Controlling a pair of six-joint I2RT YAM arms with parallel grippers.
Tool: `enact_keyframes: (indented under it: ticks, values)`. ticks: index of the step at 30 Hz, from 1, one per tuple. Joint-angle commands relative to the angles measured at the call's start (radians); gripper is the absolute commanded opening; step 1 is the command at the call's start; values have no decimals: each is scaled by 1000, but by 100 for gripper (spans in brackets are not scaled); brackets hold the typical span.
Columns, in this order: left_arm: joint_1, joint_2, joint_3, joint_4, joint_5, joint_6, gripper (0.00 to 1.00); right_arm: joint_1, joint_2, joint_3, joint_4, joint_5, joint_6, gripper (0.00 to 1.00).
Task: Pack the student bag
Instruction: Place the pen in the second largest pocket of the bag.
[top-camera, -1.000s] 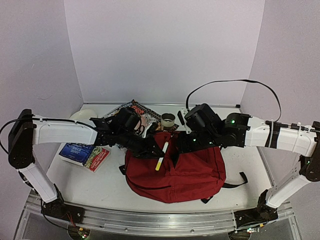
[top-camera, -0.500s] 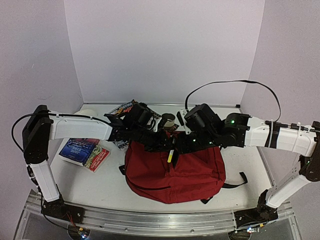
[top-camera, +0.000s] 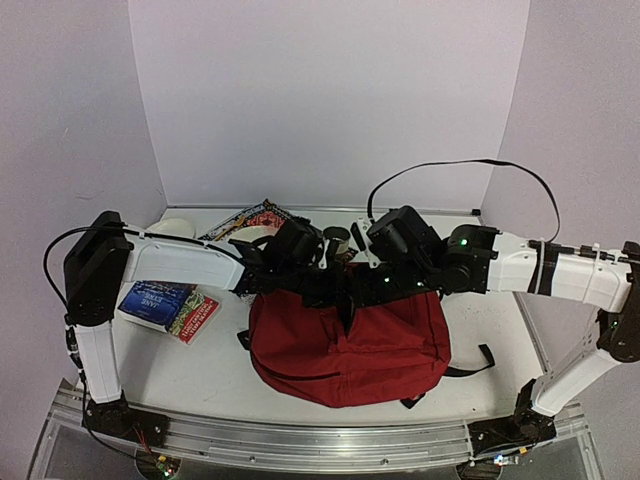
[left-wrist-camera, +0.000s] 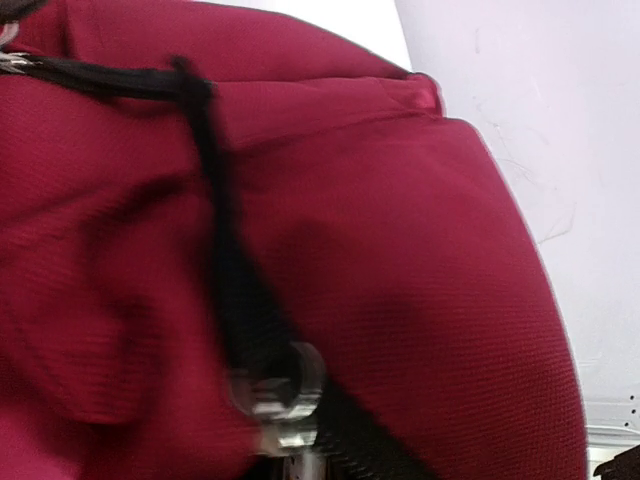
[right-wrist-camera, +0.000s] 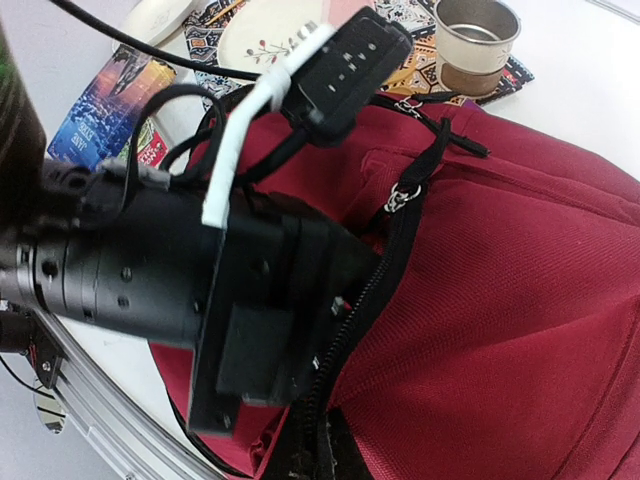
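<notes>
The student bag (top-camera: 350, 345), dark red with black zippers, lies at the table's middle with its top opening facing the back. My left gripper (top-camera: 340, 293) reaches into that opening, where its fingers are hidden. The left wrist view is filled with red fabric (left-wrist-camera: 420, 250) and a blurred metal zipper pull (left-wrist-camera: 280, 385). My right gripper (top-camera: 385, 287) is shut on the bag's black zipper edge (right-wrist-camera: 325, 465) and holds the opening apart beside the left gripper's black body (right-wrist-camera: 260, 310).
A blue-and-red book (top-camera: 168, 307) lies left of the bag. Behind the bag are a patterned cloth (top-camera: 250, 215), a white plate (right-wrist-camera: 270, 35) and a small tan cup (right-wrist-camera: 478, 40). A black strap (top-camera: 485, 357) trails right of the bag.
My left gripper has moved right and into the bag's opening with a white-and-yellow pen. The pen no longer shows. The right gripper has stayed put.
</notes>
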Motion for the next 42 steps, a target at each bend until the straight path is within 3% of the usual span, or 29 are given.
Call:
enact_keyframes:
  ticks: [1, 10, 15, 22, 28, 32, 36, 42]
  values:
    - [-30, -7, 31, 117, -66, -53, 23, 13, 8, 54, 24, -9, -17, 0]
    - [-35, -110, -73, 114, -134, -35, 48, 13, 2, 46, 24, 10, -20, 0]
    - [-35, -192, -131, 83, -165, -11, 52, 13, -14, 26, 14, 66, -3, 0]
    - [-34, -336, -158, -120, -287, 78, 53, 11, -56, 15, -44, 173, 9, 0]
    - [-19, -478, -215, -275, -465, 130, 71, -5, -115, 5, -111, 254, 8, 0]
    - [49, -591, -288, -331, -504, 148, 79, -33, -170, -12, -138, 281, 5, 0]
    - [129, -695, -359, -379, -498, 168, 81, -68, -231, -25, -163, 294, -3, 0]
    - [145, -761, -429, -436, -539, 187, 81, -163, -345, -59, -184, 289, -27, 0]
